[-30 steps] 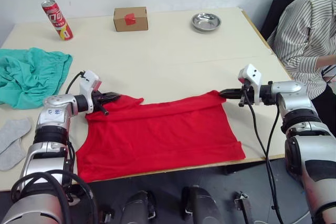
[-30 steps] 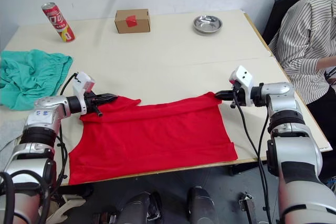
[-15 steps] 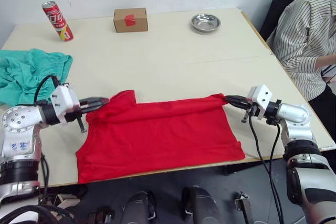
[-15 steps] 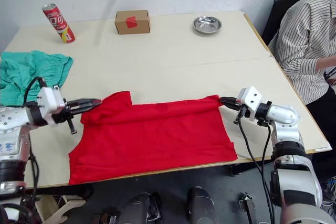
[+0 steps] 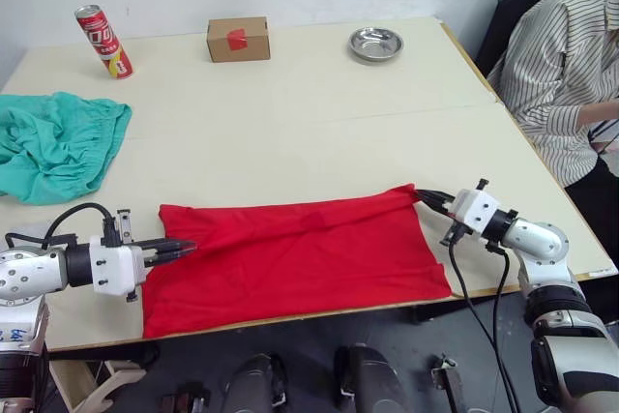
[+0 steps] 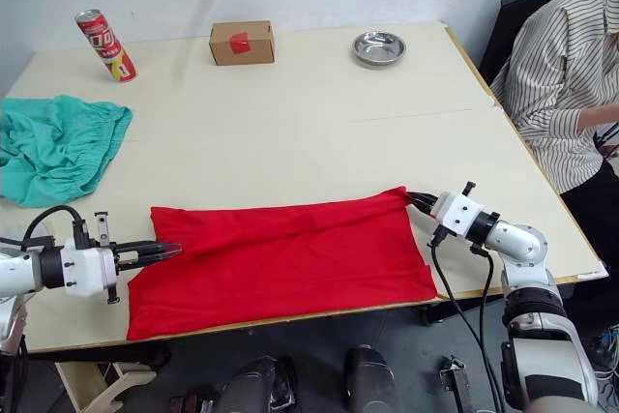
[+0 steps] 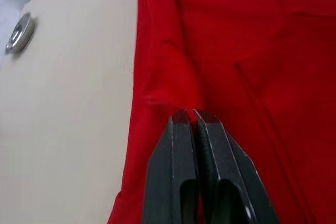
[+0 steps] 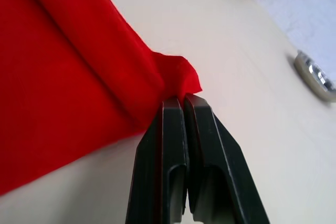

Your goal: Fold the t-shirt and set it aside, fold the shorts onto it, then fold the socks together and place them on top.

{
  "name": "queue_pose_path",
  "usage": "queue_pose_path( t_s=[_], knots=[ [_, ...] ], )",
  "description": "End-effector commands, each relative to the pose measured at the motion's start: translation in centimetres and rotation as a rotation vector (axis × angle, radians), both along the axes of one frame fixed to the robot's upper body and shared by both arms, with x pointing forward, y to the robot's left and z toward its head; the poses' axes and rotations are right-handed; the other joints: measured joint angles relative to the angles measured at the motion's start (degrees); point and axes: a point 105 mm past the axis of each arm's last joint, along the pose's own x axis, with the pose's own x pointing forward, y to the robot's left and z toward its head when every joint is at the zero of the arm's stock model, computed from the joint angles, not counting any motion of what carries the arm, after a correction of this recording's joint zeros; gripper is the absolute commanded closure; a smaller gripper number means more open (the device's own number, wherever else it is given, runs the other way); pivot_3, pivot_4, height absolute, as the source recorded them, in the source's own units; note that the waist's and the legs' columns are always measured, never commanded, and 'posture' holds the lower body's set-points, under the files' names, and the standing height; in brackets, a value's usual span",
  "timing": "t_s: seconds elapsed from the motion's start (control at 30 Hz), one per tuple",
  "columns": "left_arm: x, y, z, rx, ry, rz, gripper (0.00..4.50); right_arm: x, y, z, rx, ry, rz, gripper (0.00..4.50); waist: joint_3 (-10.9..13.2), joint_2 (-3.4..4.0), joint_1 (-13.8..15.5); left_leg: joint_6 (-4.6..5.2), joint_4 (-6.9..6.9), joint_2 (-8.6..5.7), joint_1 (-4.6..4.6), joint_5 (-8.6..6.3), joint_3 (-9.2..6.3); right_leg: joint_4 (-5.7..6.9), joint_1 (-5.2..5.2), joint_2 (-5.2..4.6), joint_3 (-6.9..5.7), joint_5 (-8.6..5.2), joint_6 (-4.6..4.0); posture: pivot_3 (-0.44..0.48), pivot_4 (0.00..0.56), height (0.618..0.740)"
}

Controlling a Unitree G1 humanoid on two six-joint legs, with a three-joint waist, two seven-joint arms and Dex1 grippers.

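1. The t-shirt (image 5: 295, 256) lay flat and folded into a wide band along the near edge of the table (image 5: 290, 113).
2. The left gripper (image 5: 182, 248) was clamped on the shirt's left end, its two fingers pressed together over the red cloth.
3. The right gripper (image 5: 427, 195) was pinched on the shirt's far right corner, fingers together on a small peak of cloth.
4. The shorts (image 5: 53, 142) sat crumpled at the table's left edge, well apart from the shirt.
5. At the far side stood a tilted red can (image 5: 103, 39) with white lettering too small to read, a cardboard box (image 5: 238, 38) bearing a red label with no legible writing, and a metal bowl (image 5: 375, 43).
6. A person in a striped shirt (image 5: 561, 55) sat at the right.
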Motion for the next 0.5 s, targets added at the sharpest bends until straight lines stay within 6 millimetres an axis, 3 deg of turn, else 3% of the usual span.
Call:
queue_pose_path(
  t_s=[0.03, 0.27, 0.5],
  knots=[
    [-0.8, -0.3, -0.3, 0.094, -0.047, -0.070, 4.50, -0.4, -0.4, -0.1, -0.018, -0.042, -0.017, 4.48, 0.00, 0.00, 0.00, -0.01, 0.00, 0.00, 0.01, -0.01, -0.01, -0.01, 0.02, 0.00, 0.00, 0.00, 0.00, 0.000, 0.150, 0.740],
    [-1.3, 0.7, -1.1, 0.125, -0.027, -0.053, 4.50, -1.2, -0.1, -0.7, -0.023, -0.068, -0.013, 4.48, 0.00, 0.00, -0.15, 0.00, -0.01, 0.04, 0.01, -0.02, -0.01, -0.01, 0.01, 0.02, -0.01, -0.01, -0.02, 0.000, 0.150, 0.740],
    [-1.3, 1.2, -0.8, 0.051, 0.032, 0.017, 4.50, -1.9, -1.2, -0.4, -0.029, -0.069, -0.032, 4.48, 0.00, 0.00, -0.07, 0.02, -0.02, 0.04, 0.01, -0.03, 0.00, -0.02, 0.03, 0.03, -0.02, -0.02, -0.03, 0.000, 0.150, 0.740]
  ],
)
